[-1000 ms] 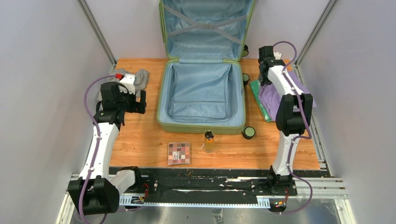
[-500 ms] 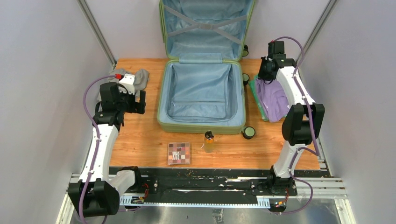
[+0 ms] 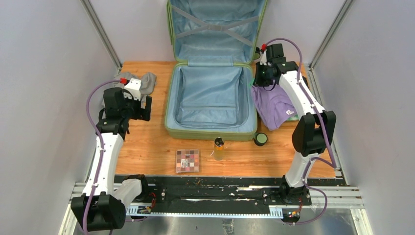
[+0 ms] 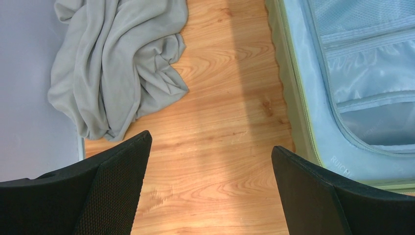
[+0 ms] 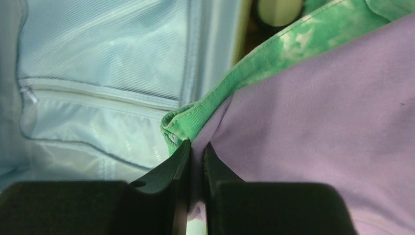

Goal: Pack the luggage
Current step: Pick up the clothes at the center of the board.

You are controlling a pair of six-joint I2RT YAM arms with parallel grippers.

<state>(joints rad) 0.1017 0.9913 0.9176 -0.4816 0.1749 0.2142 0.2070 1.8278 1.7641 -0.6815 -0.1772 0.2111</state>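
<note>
Right gripper point(image 5: 196, 149) has its jaws pinched on the limp purple garment point(image 3: 274, 105), which drapes beside the stiff luggage point(image 3: 210, 98). Left gripper point(image 4: 209, 147) has its jaws gaping, empty.

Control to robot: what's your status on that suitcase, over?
Left claw open, empty, near grey cloth. Right claw shut on purple shirt at luggage's right rim. Luggage open, nothing inside. No obstacle seen.
</note>
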